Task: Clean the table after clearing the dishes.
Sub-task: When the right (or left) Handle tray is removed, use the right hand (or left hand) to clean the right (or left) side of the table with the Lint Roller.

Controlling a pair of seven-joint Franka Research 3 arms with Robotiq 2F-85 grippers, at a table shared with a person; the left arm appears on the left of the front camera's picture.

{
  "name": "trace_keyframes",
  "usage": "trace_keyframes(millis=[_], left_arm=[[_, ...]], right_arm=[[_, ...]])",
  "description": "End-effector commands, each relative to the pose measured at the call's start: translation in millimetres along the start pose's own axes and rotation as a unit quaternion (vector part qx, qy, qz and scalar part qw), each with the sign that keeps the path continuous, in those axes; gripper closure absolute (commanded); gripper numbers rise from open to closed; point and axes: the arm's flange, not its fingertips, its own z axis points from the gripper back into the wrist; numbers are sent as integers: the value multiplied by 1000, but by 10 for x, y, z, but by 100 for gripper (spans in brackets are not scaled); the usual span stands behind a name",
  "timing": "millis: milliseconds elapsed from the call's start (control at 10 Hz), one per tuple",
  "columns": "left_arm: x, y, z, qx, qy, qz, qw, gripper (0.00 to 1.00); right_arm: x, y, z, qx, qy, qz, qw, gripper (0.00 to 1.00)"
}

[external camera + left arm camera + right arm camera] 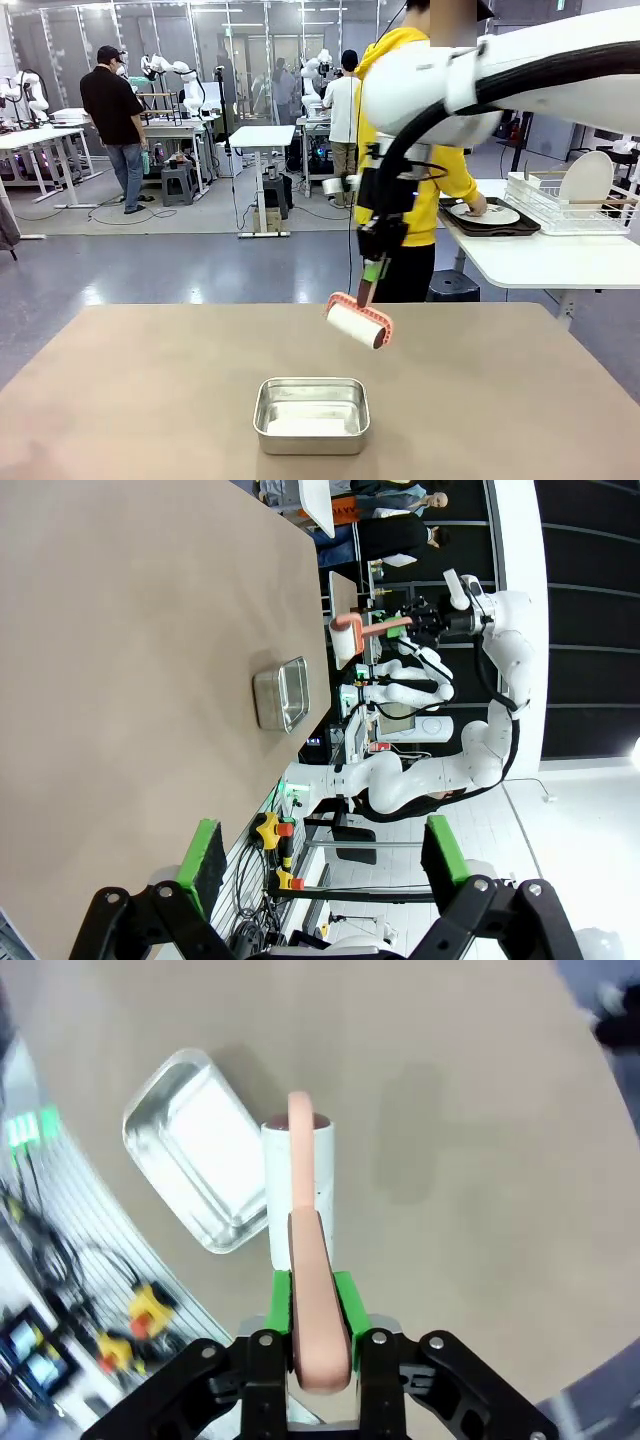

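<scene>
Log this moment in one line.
right pincer: shut on lint roller, above table | left pincer: open | steel pan: on table

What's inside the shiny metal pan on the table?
The pan has a flat white patch on its bottom. I cannot tell whether that is cloth, paper or just glare. In the front view, its near wall hides the front strip of the bottom.

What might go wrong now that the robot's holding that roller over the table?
The roller hangs above the table near the steel pan; a sweep toward it might shove the pan. The right tool grips only the slim handle, so pressing down might twist the roller.
</scene>
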Motion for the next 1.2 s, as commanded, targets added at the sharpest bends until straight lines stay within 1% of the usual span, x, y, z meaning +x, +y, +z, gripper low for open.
trace_keyframes(millis=[0, 100, 300, 400, 500, 600, 1100], left_arm=[[-22, -4, 11, 2, -1, -4, 1000, 0], [-22, -4, 11, 2, -1, -4, 1000, 0], [-22, -4, 11, 2, -1, -4, 1000, 0], [-22, -4, 11, 2, -1, -4, 1000, 0], [-22, -4, 11, 2, -1, -4, 1000, 0], [-22, -4, 11, 2, -1, -4, 1000, 0], [-22, -4, 11, 2, -1, -4, 1000, 0]], right_arm=[[-498, -48, -183, 8, -77, -102, 992, 97], [-652, -110, -199, 13, -96, -130, 987, 97], [-1004, -126, -230, 32, -120, -212, 969, 97], [-1098, -139, -271, 51, -135, -242, 959, 97], [-1133, -166, -307, 76, -148, -248, 954, 97], [-975, -296, -232, 42, -106, -206, 972, 97], [-975, -296, -232, 42, -106, -206, 972, 97]])
